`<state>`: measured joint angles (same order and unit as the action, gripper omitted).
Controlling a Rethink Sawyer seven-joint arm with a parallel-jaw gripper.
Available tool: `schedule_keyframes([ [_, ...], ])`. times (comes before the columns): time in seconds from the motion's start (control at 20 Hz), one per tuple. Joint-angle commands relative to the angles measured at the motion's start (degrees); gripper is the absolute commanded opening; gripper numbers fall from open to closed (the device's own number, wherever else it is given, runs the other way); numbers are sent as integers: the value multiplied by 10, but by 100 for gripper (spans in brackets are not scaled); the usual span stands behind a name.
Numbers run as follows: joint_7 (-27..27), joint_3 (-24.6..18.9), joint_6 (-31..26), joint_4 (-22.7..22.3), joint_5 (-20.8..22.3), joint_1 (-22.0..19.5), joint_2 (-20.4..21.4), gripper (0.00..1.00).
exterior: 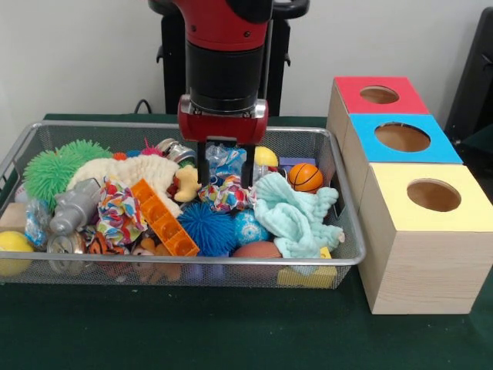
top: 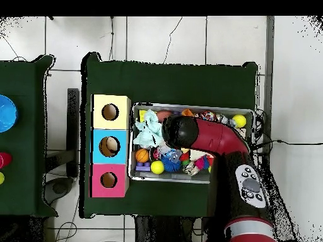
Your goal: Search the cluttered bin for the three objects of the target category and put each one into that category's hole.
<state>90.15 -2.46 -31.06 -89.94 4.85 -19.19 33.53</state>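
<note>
Fabric ball (exterior: 224, 193) sits mid-bin (exterior: 154, 275), right under the tool (exterior: 224, 183), whose fingers stand apart, straddling it. Another fabric ball (exterior: 117, 213) lies left of it. Yellow box's hole (exterior: 434, 195) is right of the bin, on the desk (exterior: 192, 331).

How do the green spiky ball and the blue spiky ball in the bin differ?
The green ball lies at the bin's far left corner in the front view; the blue ball lies near the middle, toward the front wall. The green ball looks larger than the blue ball. An orange block leans across the blue ball's side; the green ball touches a cream cloth. Both are round with soft spikes.
</note>
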Motion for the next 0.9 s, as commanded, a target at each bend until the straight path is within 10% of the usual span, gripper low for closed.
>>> schedule_keyframes([
  [0.05,96,-38,45,-106,-17,-11,5,100],
  [0.9,78,-36,64,-81,-9,-21,-34,100],
])
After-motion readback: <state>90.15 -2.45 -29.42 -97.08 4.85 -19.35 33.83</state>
